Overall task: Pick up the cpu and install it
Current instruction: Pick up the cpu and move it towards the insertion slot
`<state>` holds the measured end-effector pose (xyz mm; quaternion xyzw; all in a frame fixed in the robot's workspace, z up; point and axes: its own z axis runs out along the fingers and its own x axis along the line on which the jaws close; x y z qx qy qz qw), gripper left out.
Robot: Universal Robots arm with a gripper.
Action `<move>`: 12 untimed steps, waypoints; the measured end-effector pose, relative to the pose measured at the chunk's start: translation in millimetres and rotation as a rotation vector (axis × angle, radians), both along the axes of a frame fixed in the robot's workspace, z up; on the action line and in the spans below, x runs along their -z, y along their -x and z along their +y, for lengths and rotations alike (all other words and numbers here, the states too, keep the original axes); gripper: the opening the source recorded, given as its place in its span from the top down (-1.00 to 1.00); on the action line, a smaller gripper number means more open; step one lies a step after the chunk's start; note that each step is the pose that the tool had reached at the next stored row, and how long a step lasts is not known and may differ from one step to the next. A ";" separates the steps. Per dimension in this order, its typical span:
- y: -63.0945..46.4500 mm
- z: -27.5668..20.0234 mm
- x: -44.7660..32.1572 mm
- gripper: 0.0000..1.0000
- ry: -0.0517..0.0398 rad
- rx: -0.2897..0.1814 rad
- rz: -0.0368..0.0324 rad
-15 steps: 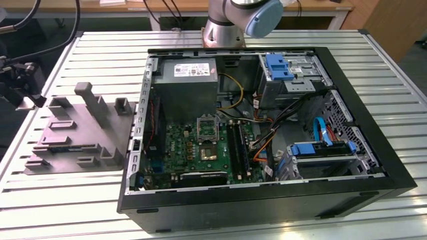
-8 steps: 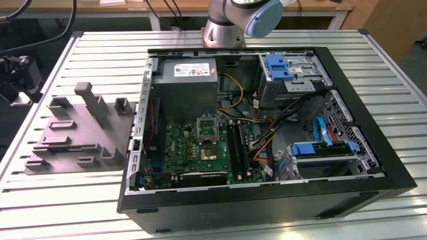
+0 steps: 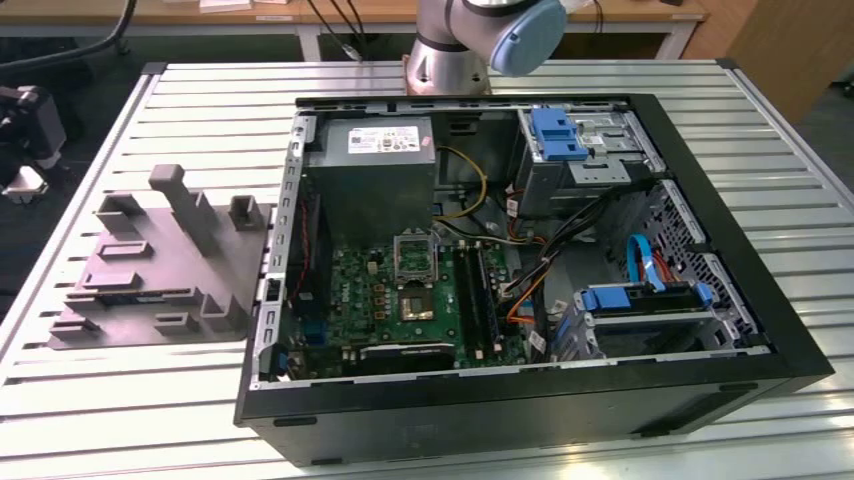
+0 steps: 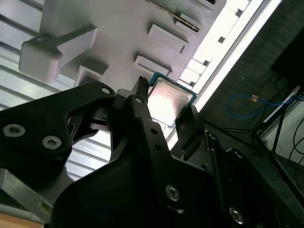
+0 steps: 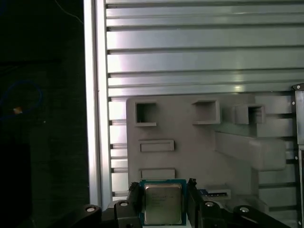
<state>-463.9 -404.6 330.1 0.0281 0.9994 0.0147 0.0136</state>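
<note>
Gripper (image 5: pixel 163 185) seen in both wrist views, jaws pinching the cpu (image 5: pixel 163 205) by two opposite edges, above the grey moulded fixture (image 5: pixel 190 154) on the slatted table (image 5: pixel 199 61). The open computer case (image 3: pixel 507 405) stands beside the fixture.

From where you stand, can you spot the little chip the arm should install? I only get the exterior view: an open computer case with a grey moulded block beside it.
Observer: Yes. In both wrist views the cpu sits between the end effector's fingers.
Operator: Gripped, or just lying there?
Observer: Gripped. The fingers press on two opposite edges, and its silvery top faces the cameras.
Operator: What's beneath it?
Observer: The grey moulded fixture, lying beyond the chip on the slatted table.
</note>
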 end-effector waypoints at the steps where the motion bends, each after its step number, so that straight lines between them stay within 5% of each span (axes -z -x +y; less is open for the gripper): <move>1: 0.1 0.5 -3.2 0.05 -0.0001 0.000 0.0000; 12: 0.0 1.1 -48.4 0.05 0.0000 0.000 0.0001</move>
